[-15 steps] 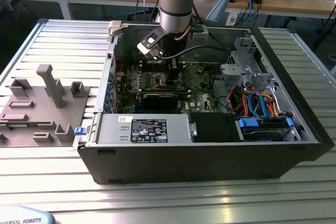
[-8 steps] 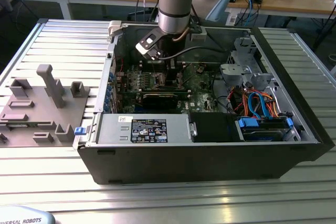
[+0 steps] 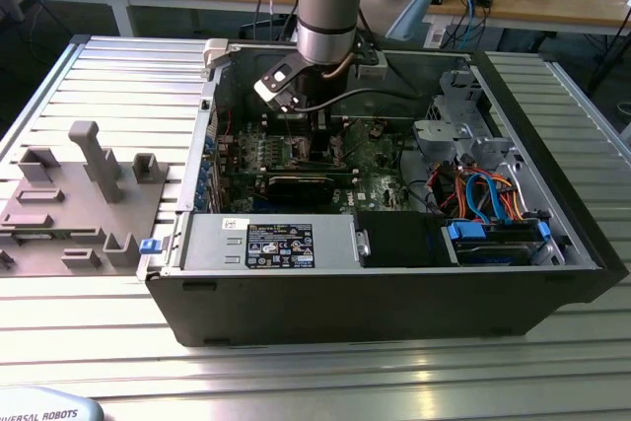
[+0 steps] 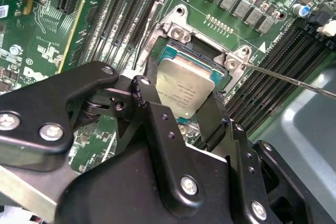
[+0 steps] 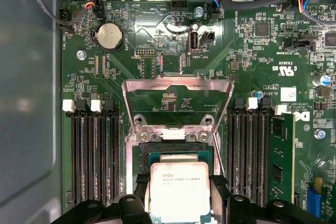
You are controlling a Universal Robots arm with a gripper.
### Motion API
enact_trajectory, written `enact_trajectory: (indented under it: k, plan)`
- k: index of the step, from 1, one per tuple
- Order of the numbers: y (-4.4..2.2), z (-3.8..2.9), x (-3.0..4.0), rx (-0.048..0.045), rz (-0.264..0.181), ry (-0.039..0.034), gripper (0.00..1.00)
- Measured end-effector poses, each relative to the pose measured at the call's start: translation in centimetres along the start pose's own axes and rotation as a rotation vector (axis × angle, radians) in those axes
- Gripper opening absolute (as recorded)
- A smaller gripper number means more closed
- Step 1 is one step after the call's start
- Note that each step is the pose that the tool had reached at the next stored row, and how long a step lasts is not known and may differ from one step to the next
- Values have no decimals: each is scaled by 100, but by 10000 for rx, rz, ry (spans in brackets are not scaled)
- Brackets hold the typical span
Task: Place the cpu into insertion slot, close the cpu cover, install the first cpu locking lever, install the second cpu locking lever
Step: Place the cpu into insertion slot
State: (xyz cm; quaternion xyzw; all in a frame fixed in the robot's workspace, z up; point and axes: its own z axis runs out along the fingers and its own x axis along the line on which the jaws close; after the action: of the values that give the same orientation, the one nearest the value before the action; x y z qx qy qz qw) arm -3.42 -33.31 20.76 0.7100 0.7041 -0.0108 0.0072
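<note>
In the exterior view I read even overhead light, table (image 3: 414,382) sheen at 6 o'clock and a shaded case (image 3: 375,303) interior; both wrist views show glare on the cpu (image 5: 179,191).

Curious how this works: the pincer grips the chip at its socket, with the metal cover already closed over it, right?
No: the cpu cover stands open, swung back from the insertion slot, in the first wrist view. The pincer does grip the cpu there.
</note>
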Motion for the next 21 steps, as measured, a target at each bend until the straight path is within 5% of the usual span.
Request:
enact_trajectory:
  k: [21]
  plan:
    - [4, 77, 43, 9, 286, -1, 54]
